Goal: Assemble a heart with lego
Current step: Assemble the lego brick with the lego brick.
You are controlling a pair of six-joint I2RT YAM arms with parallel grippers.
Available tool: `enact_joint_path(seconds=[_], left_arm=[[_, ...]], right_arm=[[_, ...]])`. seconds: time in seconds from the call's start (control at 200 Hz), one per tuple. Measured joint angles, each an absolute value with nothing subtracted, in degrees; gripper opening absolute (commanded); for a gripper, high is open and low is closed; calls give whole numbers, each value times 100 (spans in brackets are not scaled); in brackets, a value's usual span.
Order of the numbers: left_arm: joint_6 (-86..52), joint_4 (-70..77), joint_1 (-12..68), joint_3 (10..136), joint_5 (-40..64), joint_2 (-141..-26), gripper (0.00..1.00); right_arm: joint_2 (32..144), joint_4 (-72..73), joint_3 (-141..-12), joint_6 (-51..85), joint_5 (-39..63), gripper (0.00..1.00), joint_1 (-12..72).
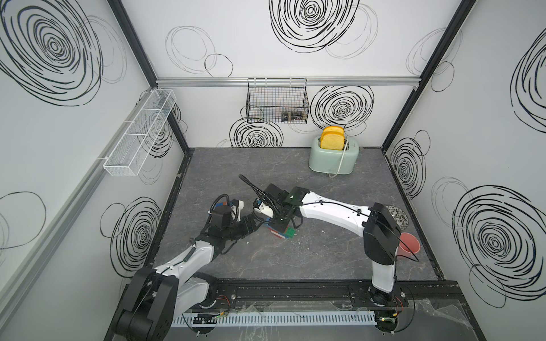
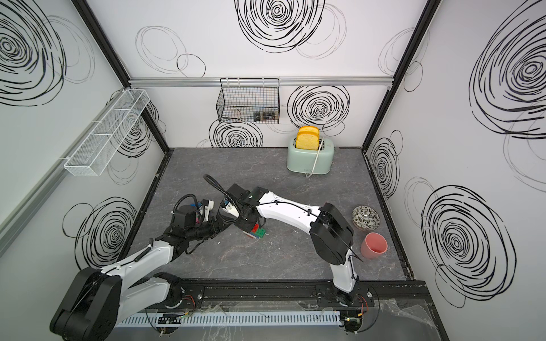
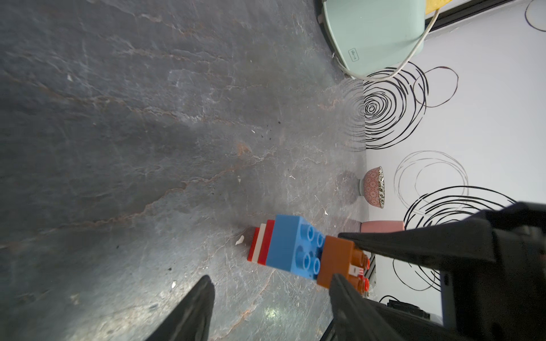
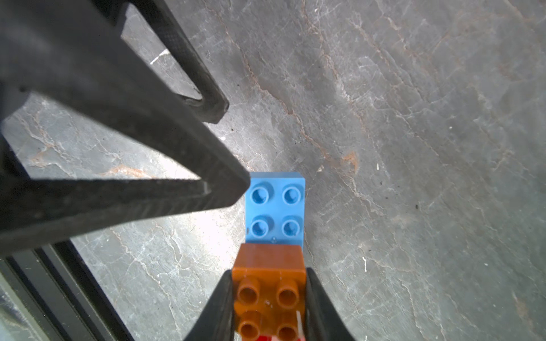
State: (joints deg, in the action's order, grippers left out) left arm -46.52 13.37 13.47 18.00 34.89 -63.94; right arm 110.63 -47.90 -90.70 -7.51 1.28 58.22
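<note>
In both top views the white-and-black left arm (image 1: 201, 251) comes in low from the near left corner. Its forearm is almost level and its wrist points at mid-surface. The white-and-black right arm (image 1: 334, 211) rises from its base, folds at a tall elbow and stretches leftward. Its wrist bends steeply down over a small stack of coloured plastic lego bricks (image 1: 283, 231), which sits tilted on the grey stone-patterned surface (image 1: 295, 265). Both sets of jaws are lost among dark wrist parts and cables. In a top view the elbow cuts off part of a patterned ceramic bowl (image 1: 399, 217) and a pink plastic cup (image 1: 410, 245).

In the left wrist view, the left jaws stand spread with nothing between their two black fingers (image 3: 192, 310). Past them is the stack: thin red-and-white plates (image 3: 260, 245) against the surface, then a blue studded brick (image 3: 291, 251), then an orange-brown brick (image 3: 336, 259). One left finger overlaps the orange-brown brick and hides one right finger.

In the right wrist view, the right jaws clench the orange-brown brick (image 4: 269, 265) by two opposite sides. A left fingertip (image 4: 233, 189) sits just beside the blue studded brick's corner, but I cannot tell whether they touch. The stack's lower layers are hidden.
</note>
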Motion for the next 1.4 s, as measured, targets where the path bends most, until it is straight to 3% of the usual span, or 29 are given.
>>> enact_joint_path(seconds=[0.44,0.856,1.211,1.401], left_arm=[[-4633,1358,1345,1787,3594,-6344,69],[-5199,3085,1868,1498,3708,-7269,68],[-5140,3402,2215,1551,3168,-7651,54],[-5081,3444,2281,1555,3083,-7651,54]], right_arm=[[11076,-4783,-9067,-725,475,24,5621],[10949,-4584,-8871,-642,545,24,5603],[10899,-4574,-8805,-622,554,23,5581],[10881,-4547,-8779,-558,648,24,5500]])
